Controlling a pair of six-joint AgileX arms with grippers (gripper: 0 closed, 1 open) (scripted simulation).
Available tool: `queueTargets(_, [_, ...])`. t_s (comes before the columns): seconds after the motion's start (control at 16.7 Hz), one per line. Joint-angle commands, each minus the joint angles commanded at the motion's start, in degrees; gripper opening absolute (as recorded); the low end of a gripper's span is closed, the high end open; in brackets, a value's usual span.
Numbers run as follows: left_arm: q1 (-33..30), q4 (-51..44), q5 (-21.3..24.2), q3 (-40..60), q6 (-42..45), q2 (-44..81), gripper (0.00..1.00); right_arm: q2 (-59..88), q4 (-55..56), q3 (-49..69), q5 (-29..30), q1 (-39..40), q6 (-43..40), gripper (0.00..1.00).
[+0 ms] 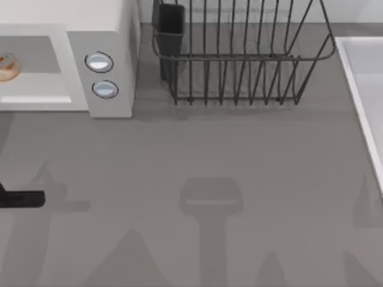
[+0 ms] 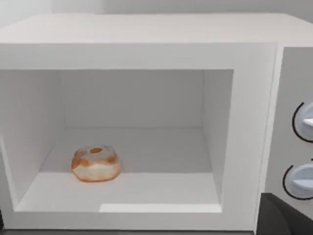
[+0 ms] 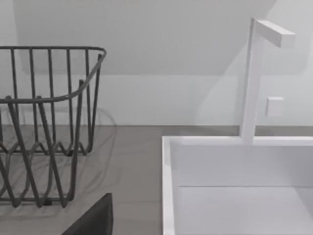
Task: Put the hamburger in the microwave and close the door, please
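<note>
The microwave point(image 1: 102, 54) stands at the table's back left, cream-white, with two round dials point(image 1: 99, 62) on its side panel. Its cavity is open toward the front. The hamburger point(image 2: 96, 163), a small tan-and-orange bun, lies on the cavity floor point(image 2: 161, 188), left of the middle; it also peeks in at the left edge as the hamburger point(image 1: 7, 67). The door is out of view. A dark part of my left gripper point(image 1: 23, 199) reaches in from the left edge, in front of the microwave and apart from it. A dark corner of my right gripper point(image 3: 93, 220) shows near the sink.
A dark wire dish rack point(image 1: 239, 66) with a dark cup holder point(image 1: 170, 24) stands at the back middle. A white sink point(image 1: 365, 89) with a white faucet point(image 3: 252, 78) lies along the right side. Grey tabletop point(image 1: 197, 155) stretches across the front.
</note>
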Motion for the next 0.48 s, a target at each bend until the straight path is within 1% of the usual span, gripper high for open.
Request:
queueTargets(0.12, [2.6, -2.8, 1.8, 3.0, 1.9, 2.5, 0.00, 0.0, 0.0, 0.0, 0.0, 0.0, 0.0, 1.00])
queueTargets(0.24, [6.9, -7.4, 4.7, 7.9, 5.2, 6.8, 0.00, 0.0, 0.0, 0.0, 0.0, 0.0, 0.0, 1.00])
queueTargets(0.48, [19.4, -20.9, 13.3, 22.4, 14.6, 19.2, 0.00, 0.0, 0.0, 0.0, 0.0, 0.0, 0.0, 1.00])
